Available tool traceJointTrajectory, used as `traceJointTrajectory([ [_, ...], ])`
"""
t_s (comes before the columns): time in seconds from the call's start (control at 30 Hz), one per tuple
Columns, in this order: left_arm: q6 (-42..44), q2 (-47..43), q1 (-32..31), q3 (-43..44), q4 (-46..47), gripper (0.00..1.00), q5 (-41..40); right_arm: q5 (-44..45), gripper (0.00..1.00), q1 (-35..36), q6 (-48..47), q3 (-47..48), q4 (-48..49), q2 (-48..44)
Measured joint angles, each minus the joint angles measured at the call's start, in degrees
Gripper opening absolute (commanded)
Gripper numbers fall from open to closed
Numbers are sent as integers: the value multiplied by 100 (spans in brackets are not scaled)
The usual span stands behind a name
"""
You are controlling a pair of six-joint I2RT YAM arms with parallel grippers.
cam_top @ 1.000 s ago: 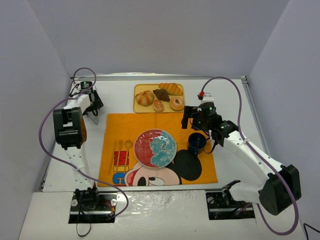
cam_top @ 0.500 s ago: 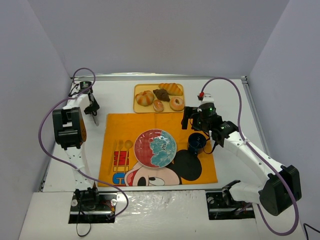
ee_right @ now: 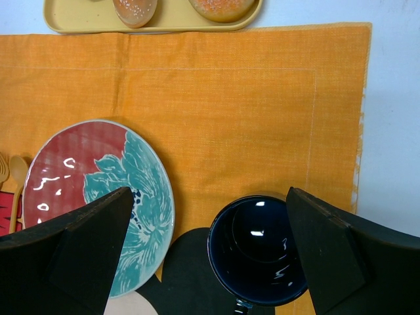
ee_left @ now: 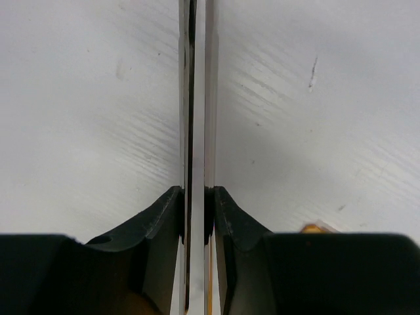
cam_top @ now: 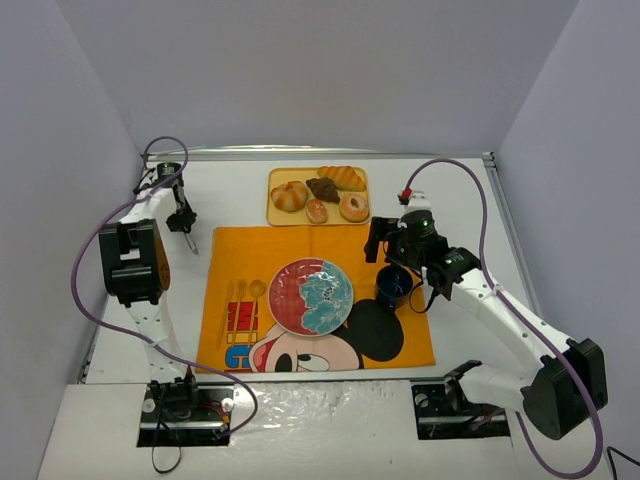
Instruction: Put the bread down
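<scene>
- Left gripper (ee_left: pixel 195 197) pinches thin metal tongs (ee_left: pixel 195 79); right gripper (ee_right: pixel 209 191) gapes wide above the dark cup (ee_right: pixel 259 249)
- Probably best: ease the tongs apart, then straddle the bread (cam_top: pixel 289 195) squarely

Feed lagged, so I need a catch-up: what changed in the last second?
The left gripper closed on the metal tongs, squeezing their blades together. The right gripper stays open above the dark cup; the bread remains on the yellow tray.

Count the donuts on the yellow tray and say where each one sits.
1. The donut sits in the tray's near right corner. None appears hidden.
</scene>
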Motion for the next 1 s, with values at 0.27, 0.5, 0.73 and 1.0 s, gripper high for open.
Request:
traceJointTrajectory([
  [0.27, 29, -695, -315, -1, -190, 16, -10, 0, 100, 0, 16, -63, 0, -59],
  [0.5, 156, -1159, -857, -1, -634, 22, -119, 0, 100, 0, 21, -91, 2, -140],
  [0.73, 239, -1927, -1564, -1, -1149, 31, -350, 0, 99, 0, 51, -94, 2, -177],
  [1.0, 283, -2720, -1767, -57, -1457, 39, -478, 14, 99, 0, 64, -94, 0, -181],
])
